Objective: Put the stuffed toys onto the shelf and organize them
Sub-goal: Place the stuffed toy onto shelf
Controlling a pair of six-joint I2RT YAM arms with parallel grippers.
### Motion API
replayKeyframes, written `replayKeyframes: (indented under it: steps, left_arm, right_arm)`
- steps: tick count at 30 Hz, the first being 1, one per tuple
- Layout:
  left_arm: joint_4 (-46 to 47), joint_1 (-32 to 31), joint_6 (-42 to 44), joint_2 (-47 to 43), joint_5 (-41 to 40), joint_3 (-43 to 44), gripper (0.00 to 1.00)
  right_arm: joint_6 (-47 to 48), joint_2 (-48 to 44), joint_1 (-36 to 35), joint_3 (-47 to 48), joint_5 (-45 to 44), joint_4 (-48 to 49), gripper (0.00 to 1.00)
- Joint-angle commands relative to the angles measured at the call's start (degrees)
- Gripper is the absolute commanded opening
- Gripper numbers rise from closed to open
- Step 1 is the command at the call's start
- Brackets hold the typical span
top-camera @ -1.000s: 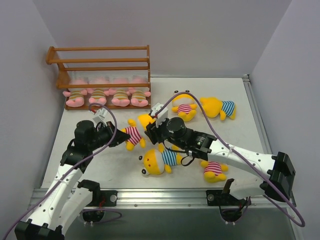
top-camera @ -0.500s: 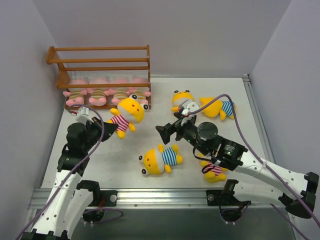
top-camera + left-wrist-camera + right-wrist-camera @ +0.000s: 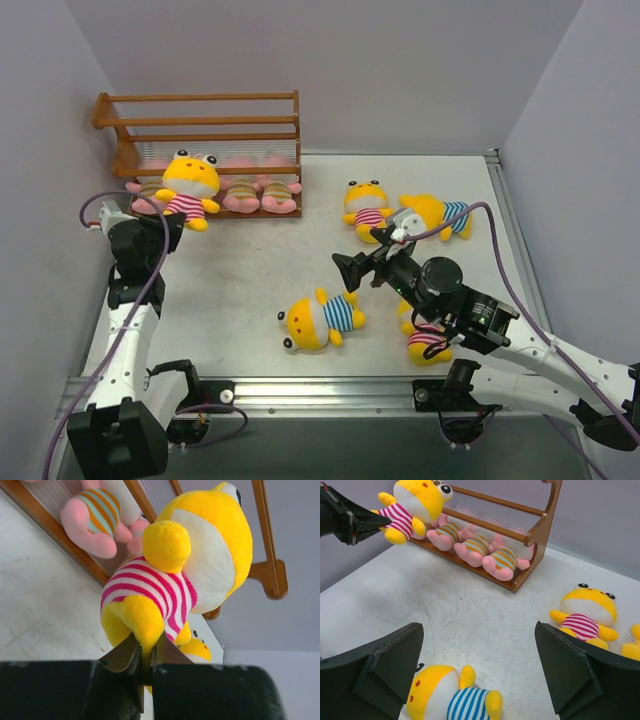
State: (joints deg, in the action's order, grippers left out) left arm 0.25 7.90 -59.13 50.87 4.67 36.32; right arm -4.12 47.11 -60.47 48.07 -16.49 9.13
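Observation:
My left gripper (image 3: 166,226) (image 3: 145,652) is shut on the leg of a yellow stuffed toy in a pink-striped shirt (image 3: 190,185) (image 3: 190,565). It holds the toy in the air in front of the left end of the wooden shelf (image 3: 200,100) (image 3: 540,535). Pink toys in tan-striped shirts (image 3: 258,196) (image 3: 475,547) lie in a row on the shelf's bottom tier, some hidden behind the held toy. My right gripper (image 3: 350,268) (image 3: 477,630) is open and empty above the table's middle. A yellow toy in a blue-striped shirt (image 3: 320,320) (image 3: 455,700) lies just below it.
A yellow pink-striped toy (image 3: 367,210) (image 3: 587,617) and a blue-striped one (image 3: 438,215) lie at the back right. Another pink-striped toy (image 3: 425,340) lies partly under my right arm. Grey walls close in the table (image 3: 240,270) on the left, back and right.
The right gripper opened, let go of the pink-striped yellow toy and drew back to the right. The left gripper carried that toy up and left to the shelf front.

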Motion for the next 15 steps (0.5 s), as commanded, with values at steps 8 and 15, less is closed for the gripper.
replayKeyframes:
  steps: [8, 15]
  left_arm:
    - [7.9, 9.9, -1.7, 14.2, 2.4, 13.2, 0.03]
    - [6.8, 14.9, -1.9, 23.5, 5.6, 19.2, 0.02]
  right_arm:
    - [1.5, -1.8, -0.3, -1.5, 1.3, 1.9, 1.00]
    - [1.5, -3.8, -0.3, -2.1, 1.6, 2.1, 0.99]
